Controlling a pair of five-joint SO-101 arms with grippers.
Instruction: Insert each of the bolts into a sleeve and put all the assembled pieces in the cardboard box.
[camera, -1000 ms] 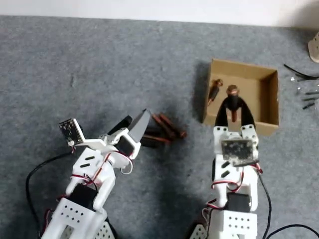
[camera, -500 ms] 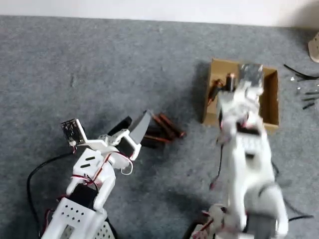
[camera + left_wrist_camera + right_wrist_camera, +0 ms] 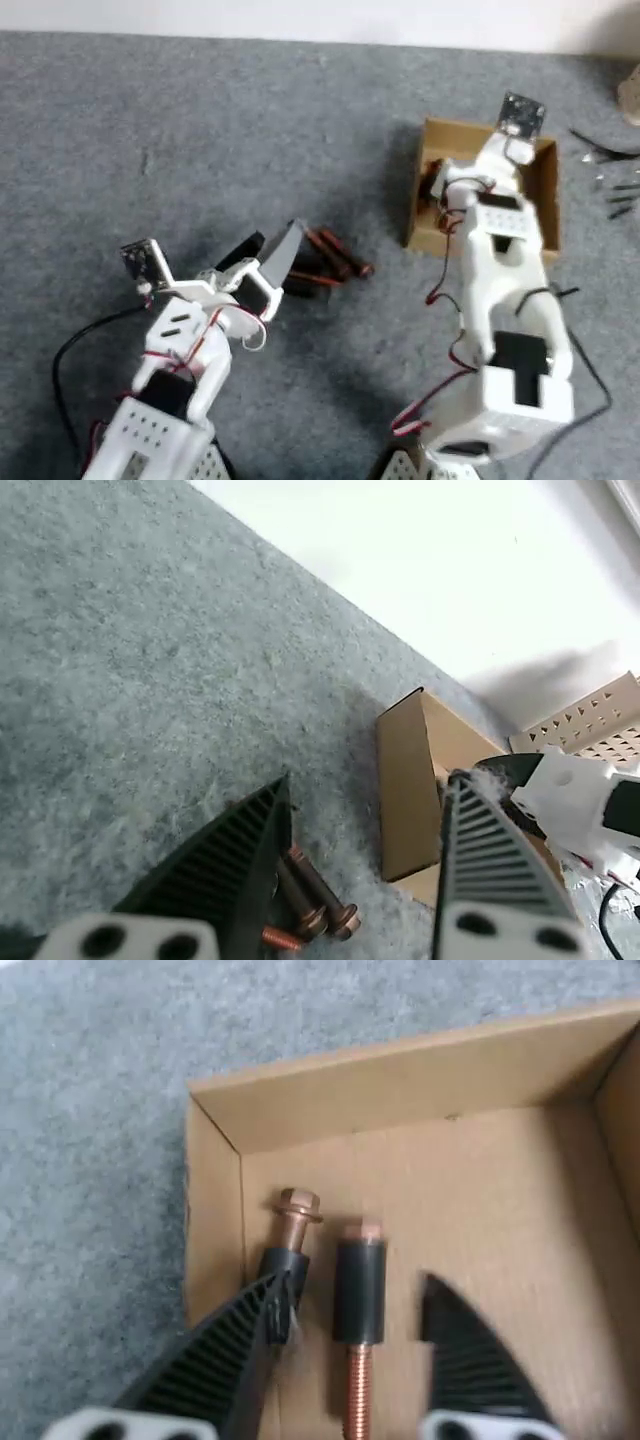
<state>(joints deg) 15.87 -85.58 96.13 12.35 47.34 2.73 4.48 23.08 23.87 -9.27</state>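
Grey carpet-like table surface (image 3: 200,130) w/ a white strip along the far edge. The white right arm (image 3: 505,290) stretches out over an open brown cardboard box (image 3: 548,190), which sits at the far right of the carpet. The white left arm (image 3: 180,350) is at the near left, angled toward the middle. At its end the left gripper (image 3: 367,780) is spread wide and holds nothing. It is right at a small pile of loose copper-coloured bolts (image 3: 310,905), which lie on the carpet betw. the left arm and the box. Over the box floor the right gripper (image 3: 360,1282) has its fingers parted, nothing grasped. Two assembled pieces lie side by side on the box floor near one wall. One, a copper bolt in a black sleeve (image 3: 360,1270), is betw. the parted fingers w/ a gap on each side. The other, a 2nd bolt w/ hex head in a black sleeve (image 3: 293,1230), is just beside it by one finger; contact there can't be told.
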